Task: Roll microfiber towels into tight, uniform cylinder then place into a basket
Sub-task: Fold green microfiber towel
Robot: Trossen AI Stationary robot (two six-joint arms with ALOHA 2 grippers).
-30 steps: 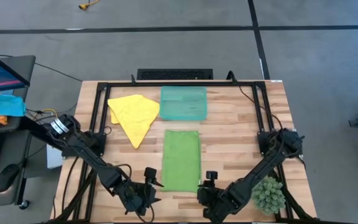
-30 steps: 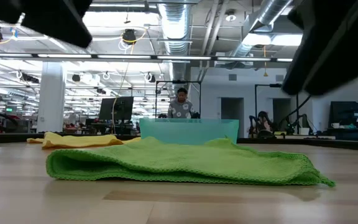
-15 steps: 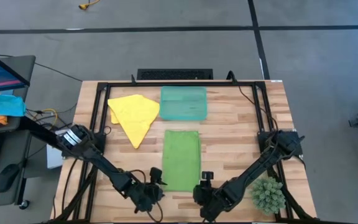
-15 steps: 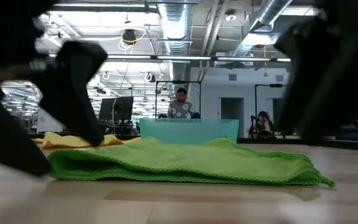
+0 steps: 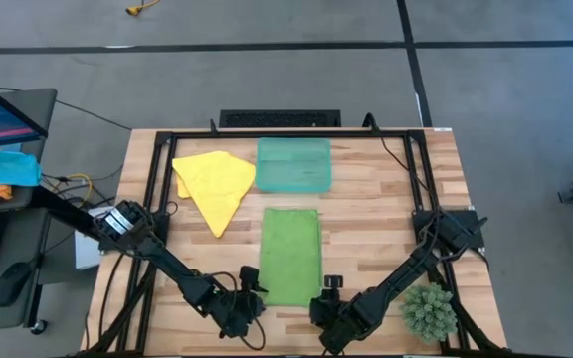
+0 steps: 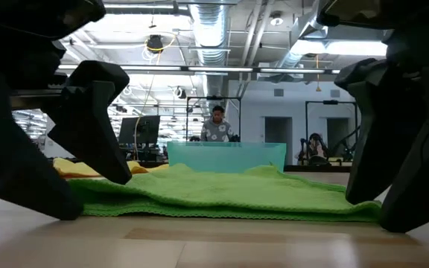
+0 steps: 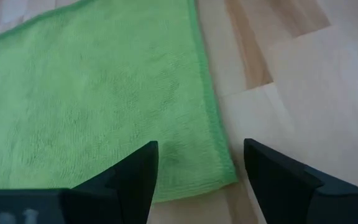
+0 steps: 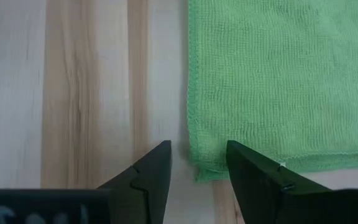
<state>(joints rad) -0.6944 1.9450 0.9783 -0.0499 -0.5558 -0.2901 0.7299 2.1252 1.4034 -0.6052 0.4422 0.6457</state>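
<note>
Your green towel (image 5: pixel 290 255) lies flat and folded mid-table (image 5: pixel 386 209), below the basket (image 5: pixel 293 164). Left hand (image 7: pixel 197 171) and right hand (image 8: pixel 197 168), fingers apart, each straddle a near corner, apparently to start rolling. Yellow towel (image 5: pixel 215 184) waits beside the basket.

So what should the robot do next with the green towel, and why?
Probably lower both tools and pinch the two near corners. The green towel lies flat and unrolled, and the left tool and right tool each hang open over a corner of its near edge, holding nothing. Gripping there would let them start the roll.
</note>
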